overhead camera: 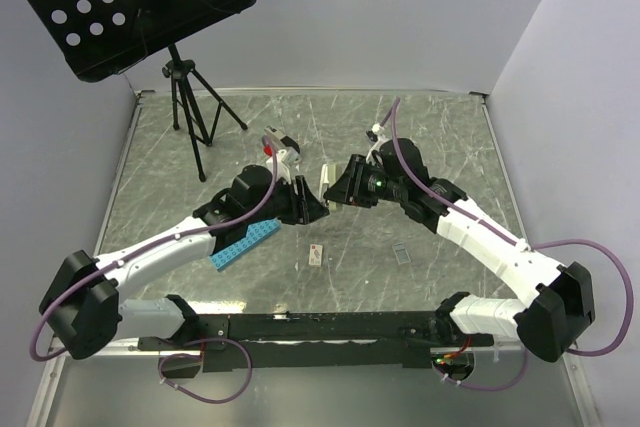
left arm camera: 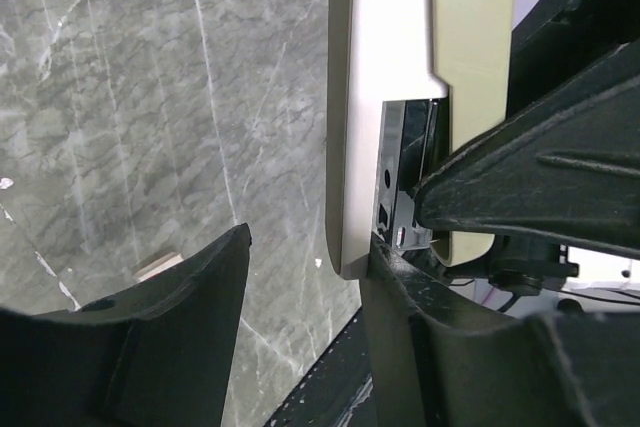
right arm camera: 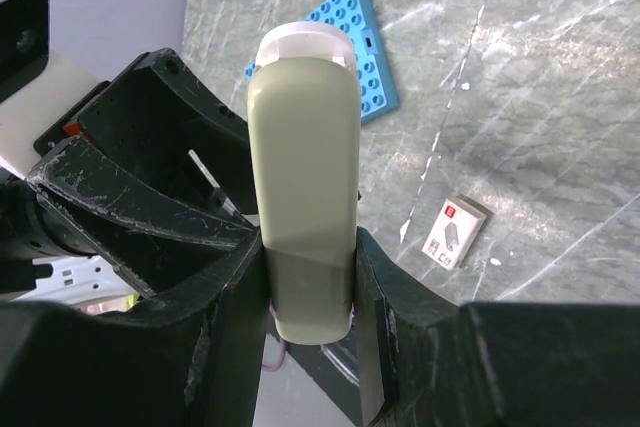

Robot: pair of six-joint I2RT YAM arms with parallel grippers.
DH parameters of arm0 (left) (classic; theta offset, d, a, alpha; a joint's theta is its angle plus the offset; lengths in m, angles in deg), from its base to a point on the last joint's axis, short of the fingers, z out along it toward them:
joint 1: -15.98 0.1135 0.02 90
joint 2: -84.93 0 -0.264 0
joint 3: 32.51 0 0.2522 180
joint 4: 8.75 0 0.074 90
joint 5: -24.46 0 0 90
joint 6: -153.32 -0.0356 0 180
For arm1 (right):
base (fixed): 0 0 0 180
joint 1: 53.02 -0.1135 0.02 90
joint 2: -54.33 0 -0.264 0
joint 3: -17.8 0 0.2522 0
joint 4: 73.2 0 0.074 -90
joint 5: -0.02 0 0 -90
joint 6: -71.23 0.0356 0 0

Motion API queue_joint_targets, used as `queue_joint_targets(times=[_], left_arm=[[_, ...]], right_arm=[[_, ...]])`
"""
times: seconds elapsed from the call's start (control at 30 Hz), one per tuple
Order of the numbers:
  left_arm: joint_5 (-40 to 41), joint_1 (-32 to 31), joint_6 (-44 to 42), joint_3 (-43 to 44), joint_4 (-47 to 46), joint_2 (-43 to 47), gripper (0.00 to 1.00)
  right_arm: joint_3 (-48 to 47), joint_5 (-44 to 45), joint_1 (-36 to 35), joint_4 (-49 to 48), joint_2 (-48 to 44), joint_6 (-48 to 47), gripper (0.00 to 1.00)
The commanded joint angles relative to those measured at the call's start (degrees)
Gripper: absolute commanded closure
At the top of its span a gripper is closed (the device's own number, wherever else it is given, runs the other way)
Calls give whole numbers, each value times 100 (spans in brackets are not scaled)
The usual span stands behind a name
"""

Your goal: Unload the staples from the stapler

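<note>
**While Two Claws Meet at the Stapler**

Where the two arms converge over the middle of the counter (overhead camera: 450,137), the stapler (right arm camera: 303,177) sits between them, carried above the surface. Right claw (right arm camera: 310,292): closed on the stapler, with one finger pressed against each long side near one end. Left claw (left arm camera: 305,282): half open. One of its fingers (left arm camera: 400,287) lies against the stapler's end, and the other stands well apart from the stapler, with bare counter between them. In the left wrist view a dark metal interior shows between the stapler's two pale shells. Blue studded plate (overhead camera: 243,245): flat on the counter, to the left of the stapler and nearer the arm bases, partly under the left arm. White tag (overhead camera: 317,256) with a red mark: on the counter between the stapler and the arm bases, apart from the stapler.
</note>
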Motion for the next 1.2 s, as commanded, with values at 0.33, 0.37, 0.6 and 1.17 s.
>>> queue_joint_targets(times=[0.33,0.37,0.6,1.17], left_arm=[[824,-88,-418,503,-32,-179,52],[885,-87,-462,512,-5,-153,52],[1044,-88,-840,635,285,-30,46],[446,-96,64,478,-66,-109,99]], right_arm=[[195,-225,-237,-578,-9,109,100],[204,-233,-237,-578,-18,109,100],[204,-260,-237,-534,26,4,100],[239,-137,-237,-428,-114,-233,57]])
